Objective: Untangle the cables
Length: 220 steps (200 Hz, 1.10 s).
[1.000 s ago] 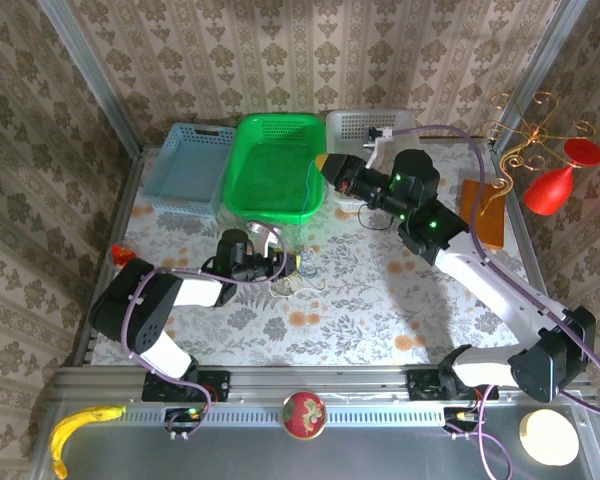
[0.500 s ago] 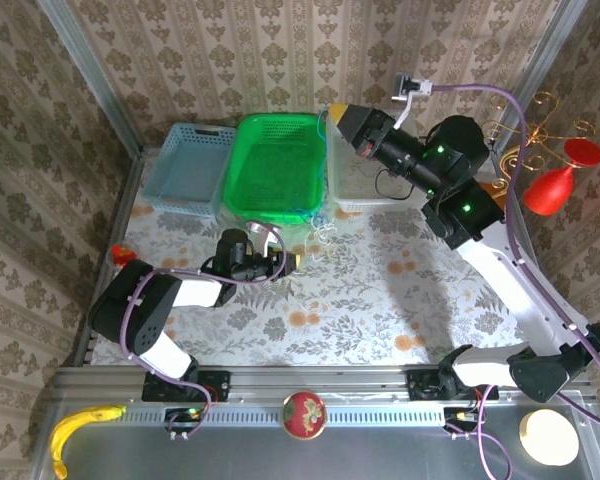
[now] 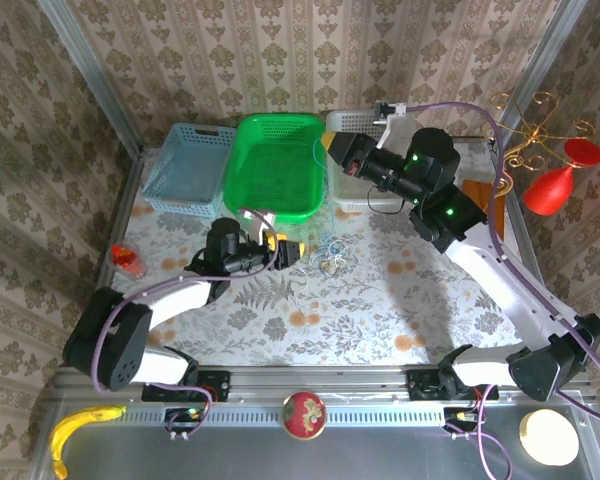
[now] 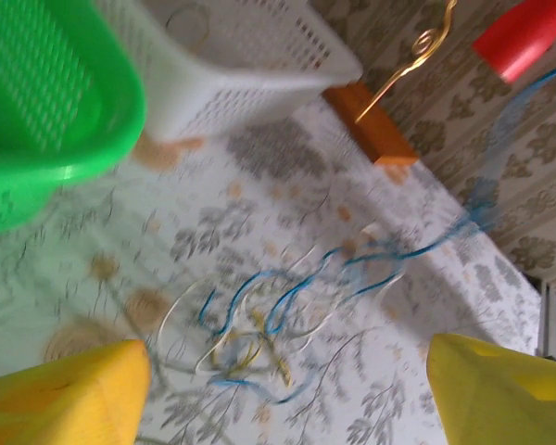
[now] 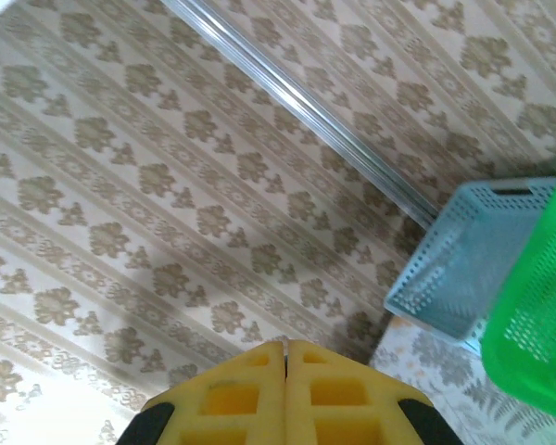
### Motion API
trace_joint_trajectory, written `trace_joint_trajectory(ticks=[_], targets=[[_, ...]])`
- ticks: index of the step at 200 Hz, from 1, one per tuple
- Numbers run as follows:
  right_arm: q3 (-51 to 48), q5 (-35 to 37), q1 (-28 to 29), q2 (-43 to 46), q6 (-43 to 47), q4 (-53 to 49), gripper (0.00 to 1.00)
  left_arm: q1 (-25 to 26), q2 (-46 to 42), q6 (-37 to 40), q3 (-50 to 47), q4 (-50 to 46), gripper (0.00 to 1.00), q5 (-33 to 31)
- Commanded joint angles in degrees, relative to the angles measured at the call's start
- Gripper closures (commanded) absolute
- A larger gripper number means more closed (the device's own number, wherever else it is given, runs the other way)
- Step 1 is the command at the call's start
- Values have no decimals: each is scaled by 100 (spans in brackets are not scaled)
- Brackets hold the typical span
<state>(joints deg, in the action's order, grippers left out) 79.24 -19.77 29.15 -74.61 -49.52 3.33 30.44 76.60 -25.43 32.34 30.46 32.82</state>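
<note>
1 loose tangle of thin floppy cables (image 4: 259, 324), blue, tan and whitish, lies on the floral tablecloth (image 3: 380, 300) just before 3 plastic mesh baskets: blue (image 3: 170, 175), green (image 3: 280, 122) and white (image 3: 365, 120). It lies outside all 3. Left gripper (image 3: 292, 250) is released, jaws wide beside the tangle. Right gripper (image 3: 330, 150) is raised and clenched, 1 blue strand (image 4: 477, 199) rising to it.

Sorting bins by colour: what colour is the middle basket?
The basket is green; top view shows it best.

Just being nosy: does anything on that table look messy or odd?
Yes: thin cables lie tangled on the flowered table, and one blue strand rises off it into the air instead of lying flat.
</note>
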Motion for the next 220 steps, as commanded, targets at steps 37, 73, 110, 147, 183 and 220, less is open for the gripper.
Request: trace_joint_trajectory(ticks=[37,73,110,147,183,220], targets=[[-330,93,-22,212,161,28,100,-42,-1050,343,494,-1200,13,-118],[-410,-114,-23,199,280,-131,100,-73,-1311,521,1009,-1526,11,76],[-462,-447,-14,175,627,-533,100,-168,-1212,737,1712,-1776,11,735],[-585,-760,12,168,854,-736,100,-403,-980,581,2201,-1519,14,1589],[-569,-932,115,95,926,-764,100,-398,-665,311,2529,-1217,23,2234],[-489,-1027,203,4,919,-728,100,-347,-484,188,2583,-1014,30,2422]])
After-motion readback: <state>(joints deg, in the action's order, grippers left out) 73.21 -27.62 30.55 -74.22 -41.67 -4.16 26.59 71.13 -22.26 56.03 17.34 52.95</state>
